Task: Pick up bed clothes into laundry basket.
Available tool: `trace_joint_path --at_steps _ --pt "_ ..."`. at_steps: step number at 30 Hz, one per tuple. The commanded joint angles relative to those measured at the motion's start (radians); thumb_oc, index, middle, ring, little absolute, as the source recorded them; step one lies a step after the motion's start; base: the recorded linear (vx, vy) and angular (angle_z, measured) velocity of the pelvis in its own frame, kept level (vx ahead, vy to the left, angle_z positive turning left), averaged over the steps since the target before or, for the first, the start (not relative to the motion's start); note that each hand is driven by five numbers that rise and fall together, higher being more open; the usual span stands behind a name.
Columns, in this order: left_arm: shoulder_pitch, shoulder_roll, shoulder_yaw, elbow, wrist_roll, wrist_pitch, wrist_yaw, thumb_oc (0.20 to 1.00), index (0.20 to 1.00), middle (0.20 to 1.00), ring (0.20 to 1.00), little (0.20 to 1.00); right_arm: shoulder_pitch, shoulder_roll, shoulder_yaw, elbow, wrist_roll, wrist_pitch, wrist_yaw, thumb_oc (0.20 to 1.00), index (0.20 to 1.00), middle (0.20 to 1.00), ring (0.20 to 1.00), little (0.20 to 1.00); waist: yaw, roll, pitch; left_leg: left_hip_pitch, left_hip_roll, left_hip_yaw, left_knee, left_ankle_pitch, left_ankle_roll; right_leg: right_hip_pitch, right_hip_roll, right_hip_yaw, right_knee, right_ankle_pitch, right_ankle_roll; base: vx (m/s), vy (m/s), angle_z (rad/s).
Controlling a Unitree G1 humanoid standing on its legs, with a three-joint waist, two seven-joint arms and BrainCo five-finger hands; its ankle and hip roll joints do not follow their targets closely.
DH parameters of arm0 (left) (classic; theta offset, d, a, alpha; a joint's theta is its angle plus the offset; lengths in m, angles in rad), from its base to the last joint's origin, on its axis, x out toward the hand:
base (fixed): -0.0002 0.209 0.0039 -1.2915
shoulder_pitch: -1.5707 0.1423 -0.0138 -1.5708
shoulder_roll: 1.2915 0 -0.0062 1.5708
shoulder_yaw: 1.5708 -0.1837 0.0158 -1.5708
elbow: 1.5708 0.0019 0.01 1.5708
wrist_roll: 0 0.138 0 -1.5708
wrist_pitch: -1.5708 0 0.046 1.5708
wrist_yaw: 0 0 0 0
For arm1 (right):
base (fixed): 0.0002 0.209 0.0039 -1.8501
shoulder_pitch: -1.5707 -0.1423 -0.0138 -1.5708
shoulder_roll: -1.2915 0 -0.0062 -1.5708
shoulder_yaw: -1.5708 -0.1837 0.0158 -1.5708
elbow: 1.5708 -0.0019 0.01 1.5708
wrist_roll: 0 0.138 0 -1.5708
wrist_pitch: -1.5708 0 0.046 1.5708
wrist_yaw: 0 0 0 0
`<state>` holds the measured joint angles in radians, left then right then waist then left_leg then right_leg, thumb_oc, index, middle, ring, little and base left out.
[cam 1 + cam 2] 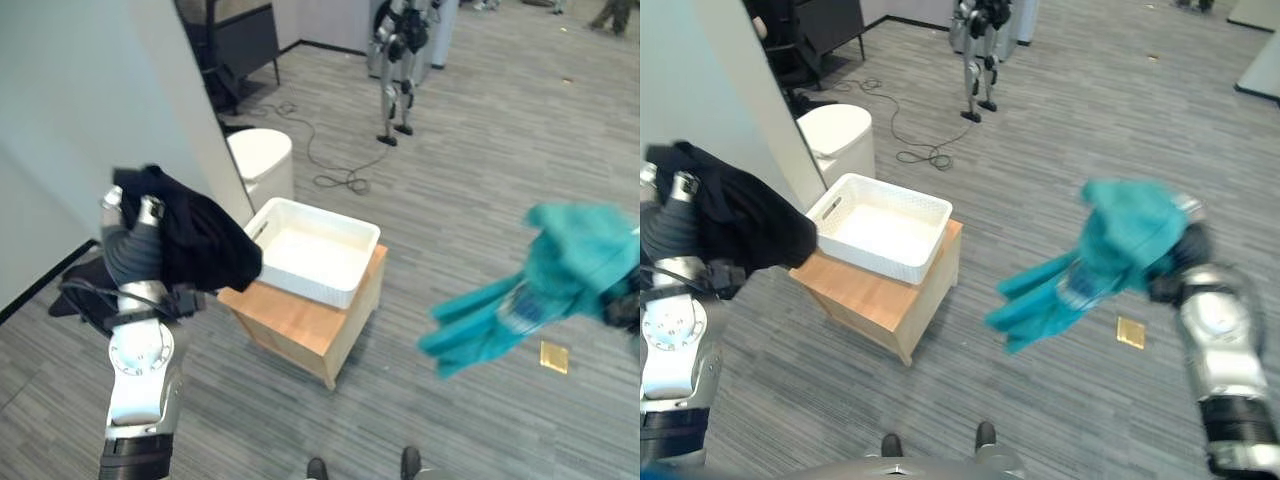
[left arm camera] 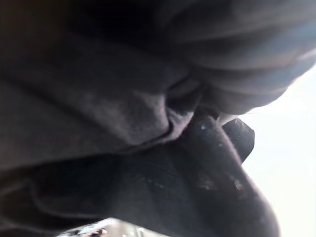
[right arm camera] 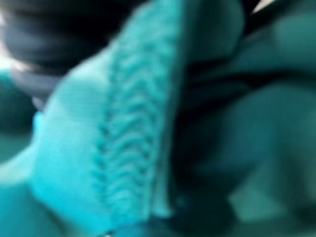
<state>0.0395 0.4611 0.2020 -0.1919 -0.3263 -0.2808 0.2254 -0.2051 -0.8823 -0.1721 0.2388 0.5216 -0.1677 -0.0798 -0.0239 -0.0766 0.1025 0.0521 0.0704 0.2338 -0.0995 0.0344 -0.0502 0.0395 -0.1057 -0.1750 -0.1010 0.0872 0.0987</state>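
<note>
No writing is showing legibly on any item; a pale patch on the teal garment point(image 1: 1110, 255) is too small to make out.

Teal garment — a knitted piece, hanging in the air from the right hand point(image 1: 1188, 243), held well to the right of the basket and above the floor point(image 1: 1040, 150). Its upper part is bunching over the hand, and the loose lower part is trailing down and toward the basket side. In the right wrist view the knit is lying against the hand's dark ribbed cover point(image 3: 44, 34); the fingers are hidden in the cloth, so their state cannot be told.

Black garment point(image 1: 195, 235) — draping over the raised left hand point(image 1: 135, 215), to the left of the basket, its lower edge hanging just beside the basket's near-left corner. The fingers are closed on the cloth.

White laundry basket point(image 1: 345, 292) — sitting on a low wooden surface point(image 1: 300, 330), holding no clothes.

Other items — a round white bin point(image 1: 262, 160) standing behind the basket beside a grey wall panel point(image 1: 120, 100); another robot point(image 1: 400, 50) standing farther back on the floor.
</note>
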Motion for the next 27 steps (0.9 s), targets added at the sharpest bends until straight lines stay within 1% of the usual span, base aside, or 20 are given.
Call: trace_joint_path --at_steps 1,3,4,5,7,8,10,12,14,15,16,17,19,21,22,23,25,27 --pt "0.0 0.025 0.004 -0.019 -0.098 -0.024 -0.033 0.2 0.2 0.2 0.2 0.2 -0.182 -0.097 0.087 0.11 0.085 -0.034 0.027 0.2 0.2 0.2 0.2 0.2 0.055 -0.051 0.0 0.011 -0.001 -0.028 0.012 -0.033 -0.01 0.016 -0.03 -0.065 0.014 -0.054 0.055 -0.01 0.002 0.1" --pt "0.034 0.021 0.008 -0.015 -0.121 -0.016 -0.042 0.2 0.2 0.2 0.2 0.2 -0.279 -0.181 0.155 0.157 0.1 -0.016 0.046 0.2 0.2 0.2 0.2 0.2 0.073 -0.066 0.005 0.01 0.001 -0.029 0.012 -0.038 -0.013 0.015 -0.027 -0.069 0.014 -0.055 0.058 0.01 0.004 0.23" --pt "0.055 0.023 0.02 0.004 -0.143 -0.013 -0.041 0.2 0.2 0.2 0.2 0.2 -0.408 -0.27 0.258 0.207 0.086 0.001 0.067 0.2 0.2 0.2 0.2 0.2 0.095 -0.088 0.009 0.003 0.004 -0.03 0.014 -0.035 -0.015 0.011 -0.024 -0.074 0.014 -0.053 0.058 0.0 0.001 0.17" --pt "0.055 0.02 0.024 0.004 -0.143 -0.014 -0.041 0.2 0.2 0.2 0.2 0.2 -0.425 -0.272 0.273 0.214 0.087 0.0 0.068 0.2 0.2 0.2 0.2 0.2 0.092 -0.086 0.009 0.0 0.003 -0.029 0.012 -0.029 -0.014 0.007 -0.025 -0.073 0.014 -0.049 0.057 -0.02 -0.008 0.12" --pt "0.077 0.01 0.036 0.014 -0.139 -0.007 -0.038 0.2 0.2 0.2 0.2 0.2 -0.535 -0.335 0.364 0.238 0.053 0.01 0.073 0.2 0.2 0.2 0.2 0.2 0.105 -0.103 0.012 -0.007 0.006 -0.032 0.013 -0.027 -0.016 0.004 -0.023 -0.079 0.014 -0.046 0.059 -0.01 -0.011 0.09" --pt "0.093 0.011 0.04 0.022 -0.124 -0.002 -0.044 0.2 0.2 0.2 0.2 0.2 -0.593 -0.381 0.422 0.234 0.025 0.01 0.097 0.2 0.2 0.2 0.2 0.2 0.111 -0.111 0.013 -0.01 0.007 -0.034 0.013 -0.027 -0.017 0.003 -0.021 -0.081 0.014 -0.046 0.059 0.0 -0.011 0.04" --pt "0.141 0.013 0.034 0.029 -0.084 0.017 -0.064 0.2 0.2 0.2 0.2 0.2 -0.673 -0.427 0.458 0.29 0.016 0.003 0.082 0.2 0.2 0.2 0.2 0.2 0.123 -0.123 0.013 -0.011 0.01 -0.039 0.015 -0.033 -0.019 0.005 -0.019 -0.09 0.014 -0.051 0.063 0.0 -0.004 0.02" --pt "0.181 0.018 0.012 0.04 -0.078 0.026 -0.098 0.2 0.2 0.2 0.2 0.2 -0.768 -0.452 0.539 0.354 -0.026 0.004 0.076 0.2 0.2 0.2 0.2 0.2 0.134 -0.134 0.013 -0.023 0.007 -0.046 0.014 -0.025 -0.017 -0.003 -0.022 -0.097 0.014 -0.045 0.065 -0.01 0.001 0.05" --pt "0.196 0.012 -0.026 0.065 -0.113 0.038 -0.131 0.2 0.2 0.2 0.2 0.2 -0.859 -0.469 0.618 0.407 -0.055 0.01 0.069 0.2 0.2 0.2 0.2 0.2 0.138 -0.142 0.012 -0.027 0.005 -0.049 0.015 -0.026 -0.016 -0.003 -0.023 -0.102 0.014 -0.043 0.068 0.0 0.02 0.08" --pt "0.197 0.019 -0.036 0.062 -0.122 0.042 -0.14 0.2 0.2 0.2 0.2 0.2 -0.89 -0.472 0.638 0.43 -0.061 0.009 0.06 0.2 0.2 0.2 0.2 0.2 0.141 -0.146 0.012 -0.028 0.004 -0.051 0.014 -0.026 -0.015 -0.004 -0.024 -0.104 0.014 -0.042 0.069 0.0 0.024 0.13" --pt "0.201 0.029 -0.072 0.069 -0.139 0.053 -0.163 0.2 0.2 0.2 0.2 0.2 -0.995 -0.474 0.712 0.505 -0.075 0.006 0.043 0.2 0.2 0.2 0.2 0.2 0.144 -0.151 0.013 -0.034 0.001 -0.058 0.014 -0.026 -0.014 -0.006 -0.024 -0.107 0.014 -0.039 0.07 -0.01 0.016 0.16" --pt "0.199 0.026 -0.072 0.071 -0.14 0.053 -0.164 0.2 0.2 0.2 0.2 0.2 -1.014 -0.473 0.73 0.512 -0.073 0.004 0.043 0.2 0.2 0.2 0.2 0.2 0.142 -0.148 0.013 -0.035 0.0 -0.058 0.015 -0.026 -0.013 -0.006 -0.025 -0.107 0.014 -0.04 0.07 -0.01 0.017 0.15" --pt "0.193 0.036 -0.11 0.067 -0.151 0.059 -0.182 0.2 0.2 0.2 0.2 0.2 -1.09 -0.465 0.783 0.573 -0.095 0.004 0.02 0.2 0.2 0.2 0.2 0.2 0.144 -0.15 0.012 -0.04 -0.002 -0.063 0.014 -0.025 -0.012 -0.008 -0.026 -0.111 0.014 -0.039 0.071 -0.01 0.018 0.09" --pt "0.171 0.042 -0.158 0.066 -0.155 0.065 -0.192 0.2 0.2 0.2 0.2 0.2 -1.221 -0.444 0.88 0.658 -0.132 0.001 -0.013 0.2 0.2 0.2 0.2 0.2 0.145 -0.153 0.013 -0.045 -0.007 -0.071 0.013 -0.025 -0.01 -0.011 -0.029 -0.118 0.014 -0.037 0.074 0.0 0.0 0.0" --pt "0.171 0.04 -0.158 0.067 -0.155 0.065 -0.192 0.2 0.2 0.2 0.2 0.2 -1.23 -0.443 0.889 0.661 -0.131 0.001 -0.012 0.2 0.2 0.2 0.2 0.2 0.144 -0.15 0.014 -0.045 -0.007 -0.071 0.013 -0.025 -0.009 -0.011 -0.029 -0.118 0.014 -0.037 0.074 0.0 0.0 0.0" --pt "0.161 0.054 -0.173 0.064 -0.149 0.065 -0.196 0.2 0.2 0.2 0.2 0.2 -1.274 -0.442 0.927 0.654 -0.168 -0.005 -0.023 0.2 0.2 0.2 0.2 0.2 0.147 -0.158 0.013 -0.049 -0.009 -0.076 0.013 -0.025 -0.008 -0.013 -0.03 -0.12 0.014 -0.034 0.076 -0.01 0.006 0.05" --pt "0.154 0.058 -0.173 0.068 -0.131 0.06 -0.193 0.2 0.2 0.2 0.2 0.2 -1.321 -0.435 0.959 0.64 -0.169 -0.012 -0.03 0.2 0.2 0.2 0.2 0.2 0.146 -0.154 0.014 -0.053 -0.01 -0.077 0.013 -0.024 -0.008 -0.016 -0.032 -0.12 0.014 -0.034 0.077 -0.01 0.003 0.02" --pt "0.143 0.073 -0.165 0.086 -0.109 0.049 -0.171 0.2 0.2 0.2 0.2 0.2 -1.38 -0.427 1.017 0.612 -0.199 -0.022 -0.035 0.2 0.2 0.2 0.2 0.2 0.157 -0.164 0.014 -0.061 -0.013 -0.082 0.013 -0.022 -0.008 -0.023 -0.032 -0.123 0.014 -0.034 0.078 0.0 0.0 0.0"
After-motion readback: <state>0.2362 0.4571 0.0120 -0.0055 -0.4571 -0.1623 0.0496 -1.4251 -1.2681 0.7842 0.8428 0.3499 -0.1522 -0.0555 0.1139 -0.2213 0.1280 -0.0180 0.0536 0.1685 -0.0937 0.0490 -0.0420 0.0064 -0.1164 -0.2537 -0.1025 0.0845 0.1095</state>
